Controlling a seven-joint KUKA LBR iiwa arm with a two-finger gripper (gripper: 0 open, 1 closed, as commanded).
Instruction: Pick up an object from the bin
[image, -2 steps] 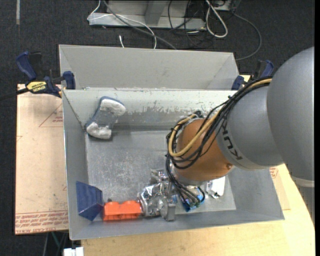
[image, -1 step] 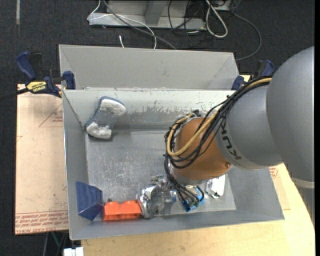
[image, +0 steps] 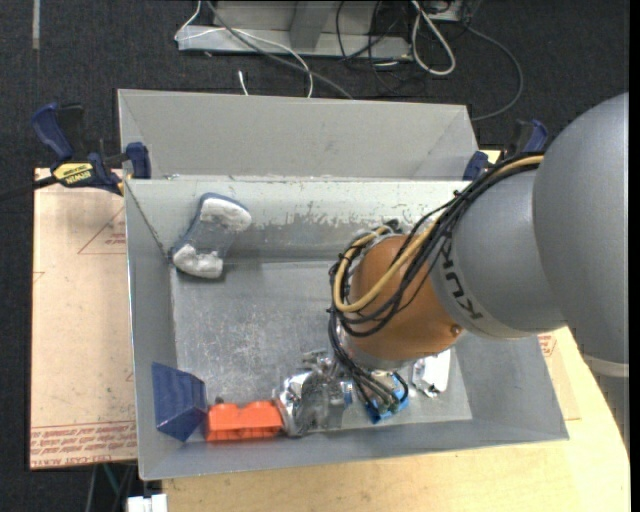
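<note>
My gripper is low in the bin near the front wall, just right of an orange ridged block that lies along the front edge. Gripper and block look close or touching; I cannot tell which. A dark blue wedge-shaped piece stands in the front left corner, next to the orange block. A white thing with dark marks lies to the right of the gripper, partly hidden under the arm. Something small and blue peeks out beside it below the wrist.
A grey and white sock-like soft thing lies in the back left corner against the wall. The arm's orange cover and cables reach in from the right and hide the bin's right middle. Bare bin floor shows in the left middle.
</note>
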